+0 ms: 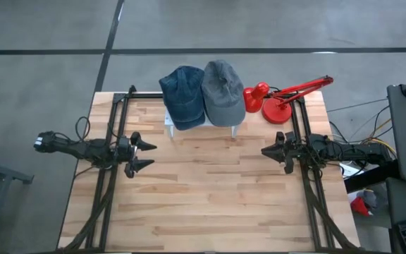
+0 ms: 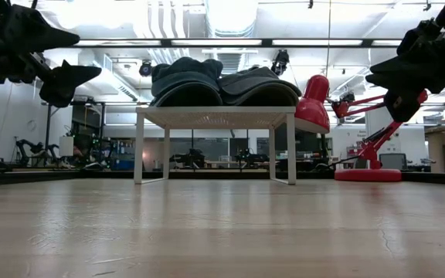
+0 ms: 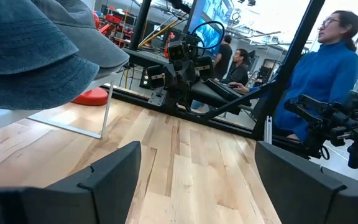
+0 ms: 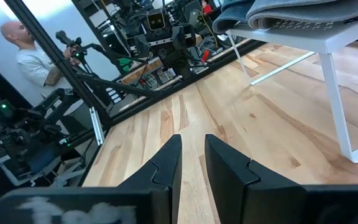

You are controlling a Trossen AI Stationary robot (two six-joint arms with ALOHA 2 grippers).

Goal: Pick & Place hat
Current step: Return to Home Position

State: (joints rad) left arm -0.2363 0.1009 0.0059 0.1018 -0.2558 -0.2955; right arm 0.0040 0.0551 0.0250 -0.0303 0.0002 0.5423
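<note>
Your left claw (image 1: 152, 156) hangs above the left side of the counter (image 1: 210, 197), fingers spread wide, holding nothing. Your right claw (image 1: 263, 149) hangs above the right side, facing it, fingers drawn almost together with a slim gap between them, pinching nothing. Both stand well apart from the white shelf (image 2: 215, 117) at the counter's far edge. On the shelf top the blue caps (image 1: 182, 97) lie piled on the left, touching the gray caps (image 1: 223, 93) just beside them on the right. A red desk lamp (image 1: 279, 109) stands just right of the shelf. Beyond the counter, the left wrist view shows a person in a blue top (image 3: 328, 74) and the right wrist view a person in a white shirt (image 4: 33, 65).
</note>
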